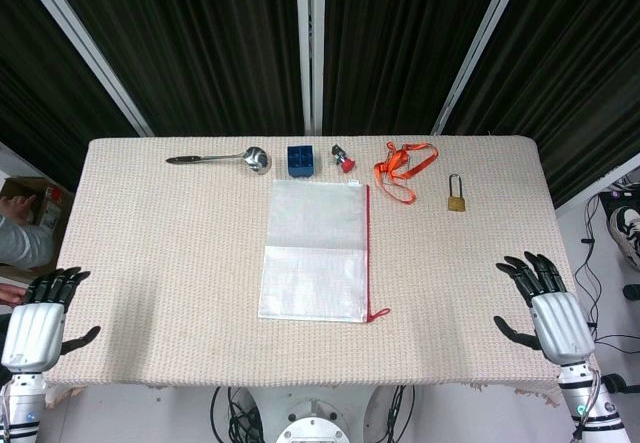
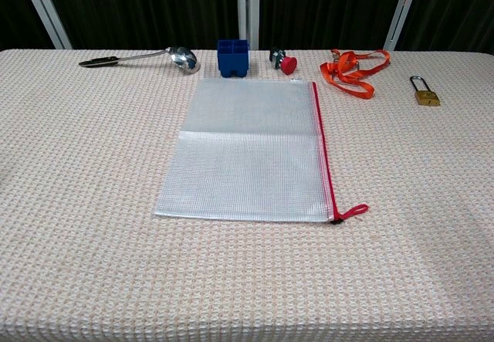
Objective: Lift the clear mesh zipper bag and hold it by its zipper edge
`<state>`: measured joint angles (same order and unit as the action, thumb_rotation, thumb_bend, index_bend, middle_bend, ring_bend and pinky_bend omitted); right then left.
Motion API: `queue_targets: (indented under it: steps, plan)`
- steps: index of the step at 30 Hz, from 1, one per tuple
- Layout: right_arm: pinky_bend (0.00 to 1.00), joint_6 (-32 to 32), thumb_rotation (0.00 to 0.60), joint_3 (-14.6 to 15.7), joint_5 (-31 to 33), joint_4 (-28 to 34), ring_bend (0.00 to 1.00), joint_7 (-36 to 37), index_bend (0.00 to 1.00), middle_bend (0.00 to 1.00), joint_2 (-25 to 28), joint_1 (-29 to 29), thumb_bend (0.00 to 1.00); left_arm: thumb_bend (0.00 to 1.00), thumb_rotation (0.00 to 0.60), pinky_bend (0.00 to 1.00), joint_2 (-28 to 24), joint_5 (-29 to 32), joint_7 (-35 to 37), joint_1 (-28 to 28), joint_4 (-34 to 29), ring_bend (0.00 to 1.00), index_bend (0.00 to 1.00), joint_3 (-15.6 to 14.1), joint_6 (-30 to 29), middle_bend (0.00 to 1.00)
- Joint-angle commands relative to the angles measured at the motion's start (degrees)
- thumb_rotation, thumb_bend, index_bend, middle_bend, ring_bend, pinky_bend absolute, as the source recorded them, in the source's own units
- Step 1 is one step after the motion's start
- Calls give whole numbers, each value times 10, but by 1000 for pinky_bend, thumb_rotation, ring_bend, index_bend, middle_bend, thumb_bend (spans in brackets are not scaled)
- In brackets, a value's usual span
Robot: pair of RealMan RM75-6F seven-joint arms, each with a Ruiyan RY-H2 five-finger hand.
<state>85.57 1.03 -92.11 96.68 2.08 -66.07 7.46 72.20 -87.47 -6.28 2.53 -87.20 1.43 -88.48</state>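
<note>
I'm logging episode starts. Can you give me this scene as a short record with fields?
target: clear mesh zipper bag with red zipper edge, flat at table centre
zipper side: robot's right, pull tab at near corner
left robot hand: open, at table's left edge
right robot hand: open, at table's right edge
back row: steel ladle, blue plastic holder, orange lanyard, brass padlock

A rectangular table covered in beige waffle-weave cloth [image 1: 160,263] carries a clear mesh zipper bag with a red zipper edge [image 1: 315,253] lying flat at its centre. Along the far edge lie a steel ladle [image 1: 225,157], blue plastic box [image 1: 301,160], small red-capped object [image 1: 343,159], orange lanyard [image 1: 404,171] and brass padlock [image 1: 457,196].
</note>
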Motion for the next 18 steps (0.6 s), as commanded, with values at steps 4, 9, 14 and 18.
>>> queue_targets:
  steps: [4, 9, 14, 18]
  plan:
    - [0, -27, 600, 1, -6, 0, 0, 0, 164, 139, -13, 13, 145, 74, 600, 178, -3, 2, -5, 1, -9, 129, 205, -1, 3, 175]
    - [0, -85, 600, 4, -19, 4, 0, -18, 234, 140, -50, 46, 145, 74, 600, 178, -1, -2, -7, 2, -9, 129, 204, -4, 6, 175]
    - [0, -186, 600, -2, 11, -16, 0, -63, 336, 105, -119, 95, 135, 73, 600, 178, 6, -6, 2, 0, -1, 129, 204, -7, 3, 175]
    - [0, -247, 600, -14, 48, -48, 0, -81, 354, 97, -172, 126, 154, 73, 600, 178, 12, -1, 12, -3, 11, 129, 204, -8, 5, 175]
